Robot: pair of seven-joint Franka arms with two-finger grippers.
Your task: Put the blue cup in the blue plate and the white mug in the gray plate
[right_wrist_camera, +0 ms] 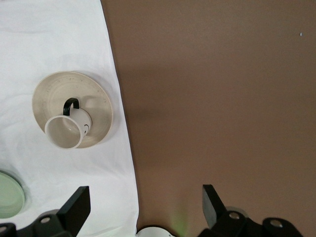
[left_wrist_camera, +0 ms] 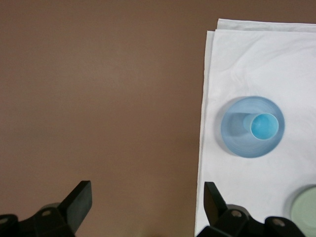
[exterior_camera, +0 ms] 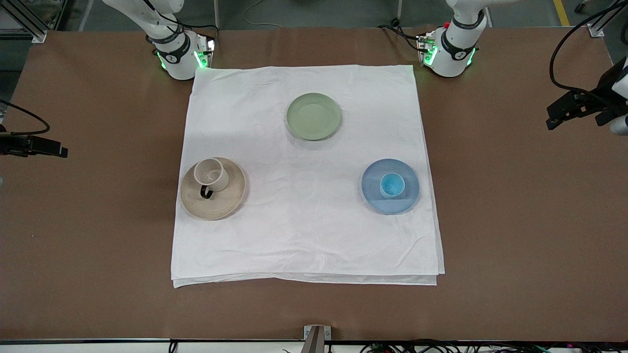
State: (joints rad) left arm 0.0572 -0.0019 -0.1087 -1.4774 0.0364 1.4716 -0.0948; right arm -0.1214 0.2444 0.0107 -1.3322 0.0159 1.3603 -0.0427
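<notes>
Both cups sit on their plates as two pincers hang released over bare desk.

The light-blue handleless cup (exterior_camera: 392, 185) stands upright in the matte blue plate (exterior_camera: 373, 196); the off-white mug with a black loop handle (exterior_camera: 211, 176) rests in the speckled beige plate (exterior_camera: 230, 201). The left pincer (left_wrist_camera: 147, 206) and right pincer (right_wrist_camera: 146, 209), fingers spread and empty, each hover off the white cloth (exterior_camera: 304, 230), well apart from their cups. The task looks complete.

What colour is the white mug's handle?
Black. The white mug has a dark loop handle, clearest in the right wrist view.
</notes>
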